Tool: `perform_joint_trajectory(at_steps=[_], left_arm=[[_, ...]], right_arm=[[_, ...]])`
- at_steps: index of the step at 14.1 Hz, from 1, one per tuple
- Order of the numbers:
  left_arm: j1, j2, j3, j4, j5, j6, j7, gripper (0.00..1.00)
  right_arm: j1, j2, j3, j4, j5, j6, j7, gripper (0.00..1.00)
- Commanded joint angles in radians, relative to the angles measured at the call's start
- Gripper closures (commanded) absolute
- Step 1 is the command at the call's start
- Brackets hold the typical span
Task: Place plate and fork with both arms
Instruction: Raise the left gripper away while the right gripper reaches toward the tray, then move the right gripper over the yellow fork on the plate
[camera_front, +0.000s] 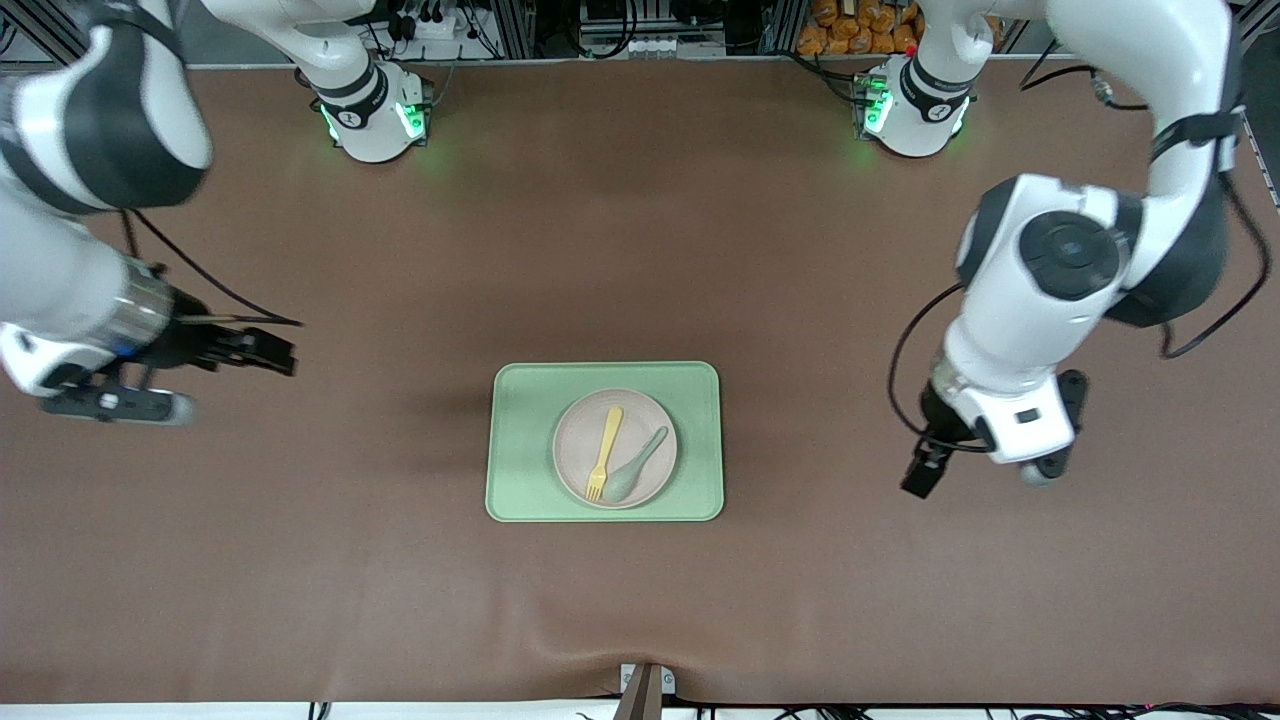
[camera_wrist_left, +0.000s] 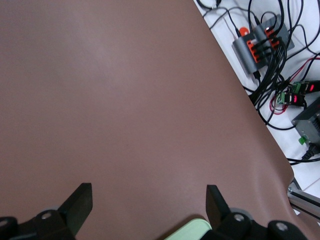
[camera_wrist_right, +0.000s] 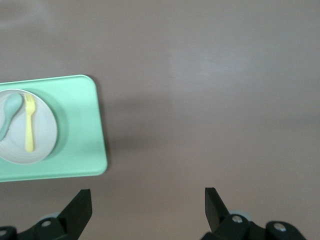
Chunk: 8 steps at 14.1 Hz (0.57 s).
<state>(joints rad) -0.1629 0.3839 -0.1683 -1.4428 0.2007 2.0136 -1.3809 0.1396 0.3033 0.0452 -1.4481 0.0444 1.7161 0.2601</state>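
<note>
Judging by how things lie, the placing looks finished: the plate (camera_front: 615, 448) sits on the green tray (camera_front: 520, 480) in the middle of the surface (camera_front: 640, 250), somewhat nearer the front-camera edge than the arms' bases, and the fork (camera_front: 605, 452) lies on the plate beside a pale green spoon (camera_front: 633, 467), the two just beside each other, tines and bowl toward the front-camera edge. The left tool (camera_front: 925, 470) hangs over bare surface toward the left arm's end, well apart from the tray, its fingers (camera_wrist_left: 80, 202) spread wide with nothing between them; the right tool (camera_front: 262, 352) hangs over bare surface toward the right arm's end, likewise spread and empty, with the tray in sight of its wrist camera. No grasp is in hand, so the likely next move is a reach of the right arm toward the tray's edge, which calls for keeping the left arm clear of the tray. The plate is round, cream-white, with a shallow rim, about half the tray's width; the fork is small, pale yellow, shorter than the plate is wide
</note>
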Motion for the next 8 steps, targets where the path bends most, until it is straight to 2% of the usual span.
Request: perform_joint_trajectory(at_steps=[1,5,8], left_arm=[[0.041,-0.1,-0.011,-0.033,-0.039,-0.099,0.129,0.0],[0.098,-0.198,-0.011,-0.036,-0.099,-0.264,0.401,0.0],[0.123,-0.264,-0.008,-0.047,-0.148,-0.366,0.586,0.0]], right_arm=[[0.067,0.149,-0.005,0.134,-0.005,0.031,0.121,0.0],[0.191,0.397,-0.005,0.369,-0.001,0.091,0.227,0.0],[0.238,0.448,-0.005,0.374,-0.001,0.201,0.268,0.0]])
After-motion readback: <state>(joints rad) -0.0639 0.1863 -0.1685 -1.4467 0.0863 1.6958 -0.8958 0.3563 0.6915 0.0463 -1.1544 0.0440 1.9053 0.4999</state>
